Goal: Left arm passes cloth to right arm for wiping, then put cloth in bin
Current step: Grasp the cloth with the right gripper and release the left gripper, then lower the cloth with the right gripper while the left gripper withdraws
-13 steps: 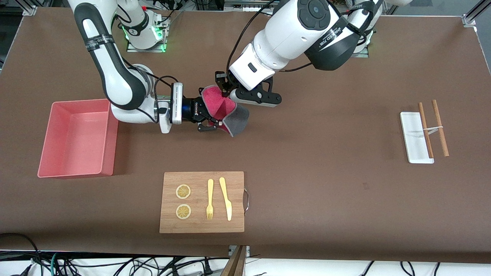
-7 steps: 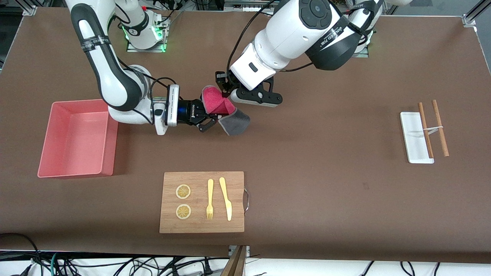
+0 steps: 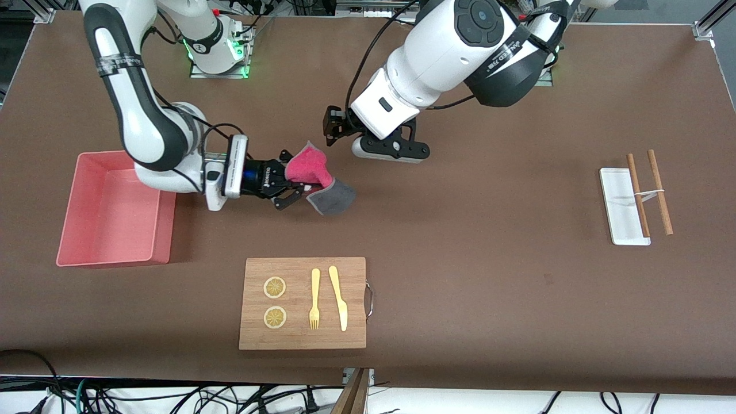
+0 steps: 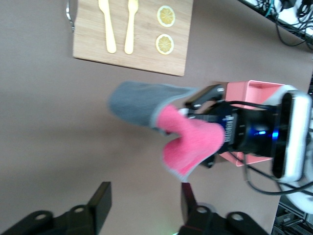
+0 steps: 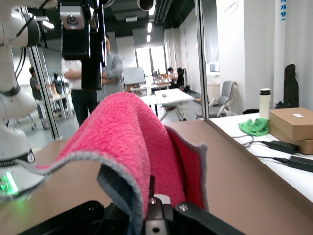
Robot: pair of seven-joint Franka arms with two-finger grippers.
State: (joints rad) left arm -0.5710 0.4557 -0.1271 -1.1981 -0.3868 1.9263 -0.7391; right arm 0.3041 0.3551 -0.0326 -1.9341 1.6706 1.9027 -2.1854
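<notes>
The cloth (image 3: 309,165), crimson-pink with a dark grey flap hanging down, is held in my right gripper (image 3: 292,184), which is shut on it above the table, between the bin and my left hand. The right wrist view shows the cloth (image 5: 132,132) draped over the shut right gripper (image 5: 157,205). My left gripper (image 3: 333,125) is open and empty, apart from the cloth. In the left wrist view its black fingers (image 4: 101,195) stand wide apart and the cloth (image 4: 191,143) hangs clear of the left gripper (image 4: 144,200). The pink bin (image 3: 164,230) stands at the right arm's end of the table.
A wooden cutting board (image 3: 302,339) with lemon slices, a fork and a knife lies nearer the front camera than the cloth. A white tray (image 3: 618,195) and two wooden sticks (image 3: 658,190) lie toward the left arm's end. The board (image 4: 142,49) and bin (image 4: 254,89) also show in the left wrist view.
My right gripper has pulled the cloth toward the bin, away from my left gripper. The left gripper has let go of the cloth and drawn back a little.
</notes>
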